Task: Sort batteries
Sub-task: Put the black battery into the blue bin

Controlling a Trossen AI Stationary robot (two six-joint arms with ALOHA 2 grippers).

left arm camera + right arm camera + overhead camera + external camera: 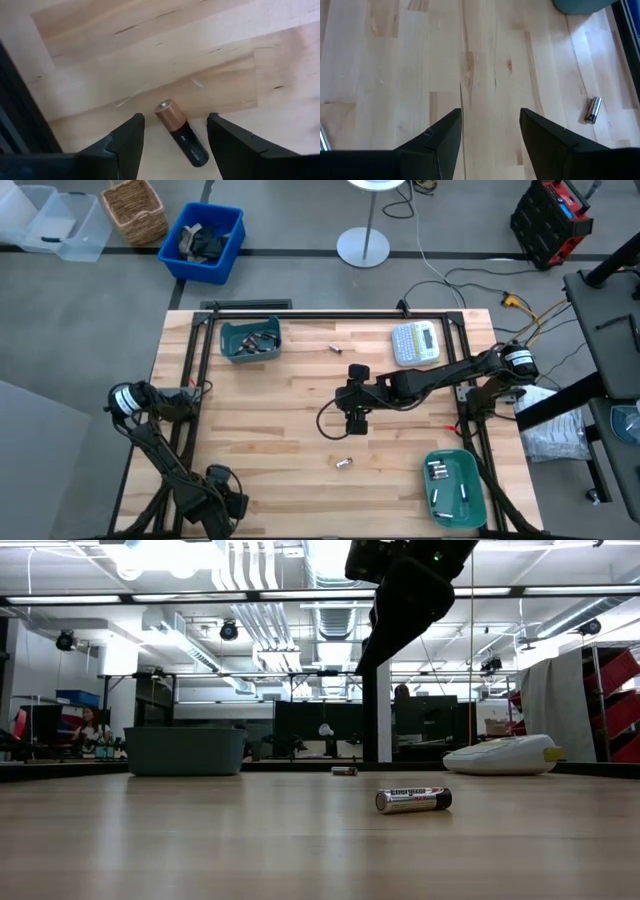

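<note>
the right tool (358, 420) hangs released and empty over mid-table (280, 420), between picks. a silver battery (344, 463) lies near; next, line up and descend. the left tool (172, 131), released, straddles a copper-topped battery (180, 138).

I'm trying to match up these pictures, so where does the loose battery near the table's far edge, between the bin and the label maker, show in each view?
High view: battery at top centre, right of the bin.
Low view: small, far back at centre, right of the bin.
Right wrist view: likely the one at the right edge, with the bin's corner beyond it.
Left wrist view: not in it.
Shared landmark: the bin.
</note>
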